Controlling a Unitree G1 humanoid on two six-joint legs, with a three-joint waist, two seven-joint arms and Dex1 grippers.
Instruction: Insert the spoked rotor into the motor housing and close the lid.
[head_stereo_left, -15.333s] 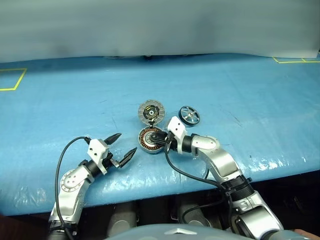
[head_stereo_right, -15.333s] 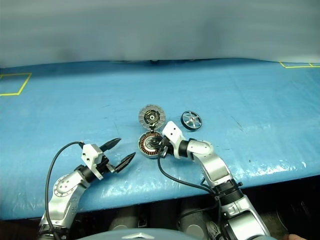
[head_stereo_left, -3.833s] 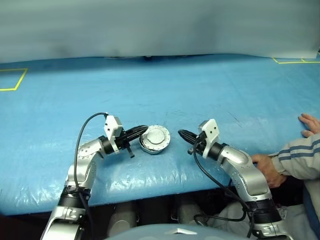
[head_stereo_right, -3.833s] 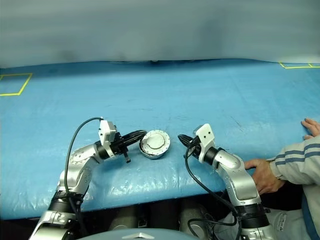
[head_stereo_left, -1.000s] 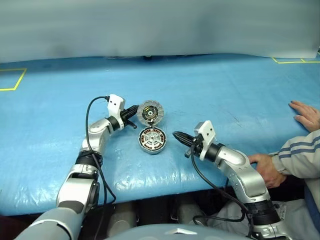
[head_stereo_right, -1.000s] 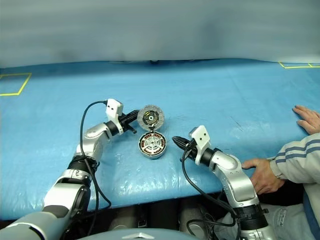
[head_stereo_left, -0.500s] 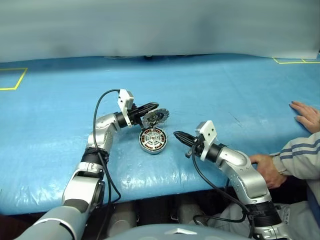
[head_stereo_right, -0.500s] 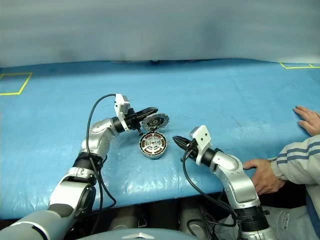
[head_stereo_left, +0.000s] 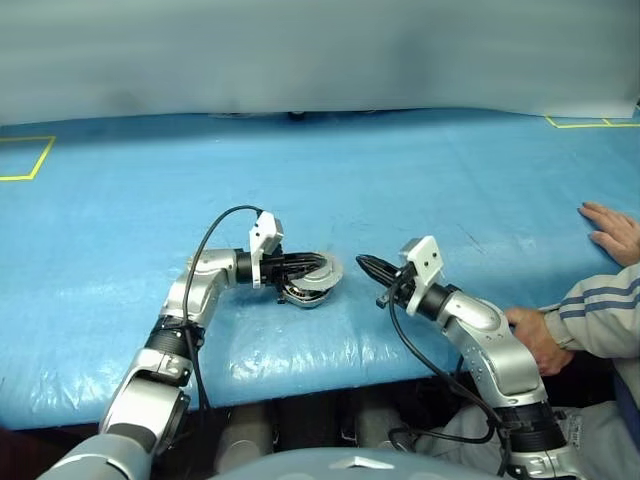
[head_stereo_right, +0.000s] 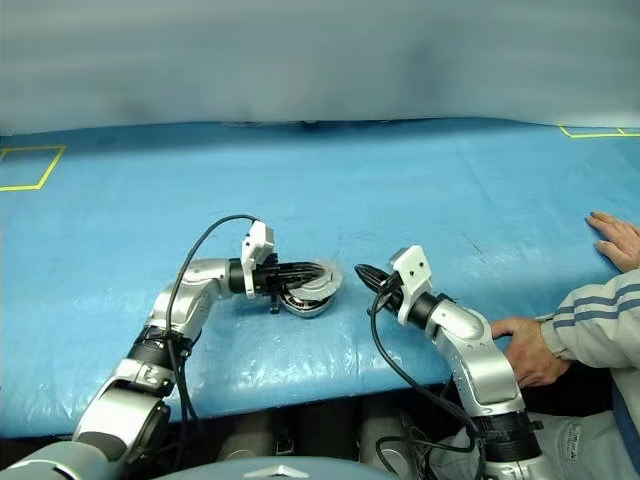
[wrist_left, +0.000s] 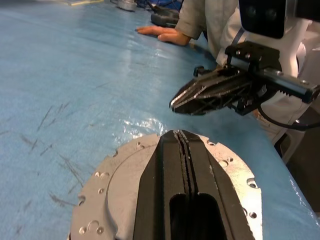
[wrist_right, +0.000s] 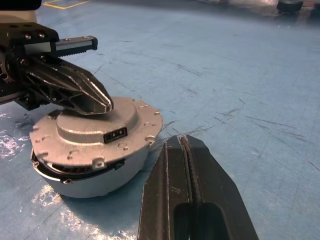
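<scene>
A: Whereas a second ago the round light-grey lid (wrist_right: 95, 131) stood swung back with its lined inner face up, it now lies tilted over the round silver-grey motor housing (wrist_right: 87, 180), a gap open on one side. The housing sits on the blue tabletop (head_stereo_left: 400, 170) between the two arms.

B: And the left fingers (head_stereo_right: 305, 269)?

A: Pressed together, holding nothing, laid flat on the lid's plain outer face.

B: The right fingers (head_stereo_left: 370, 266)?

A: Together too, empty, hovering just beside the housing without touching it. A person's hand (head_stereo_left: 612, 230) rests on the tabletop, well apart.
</scene>
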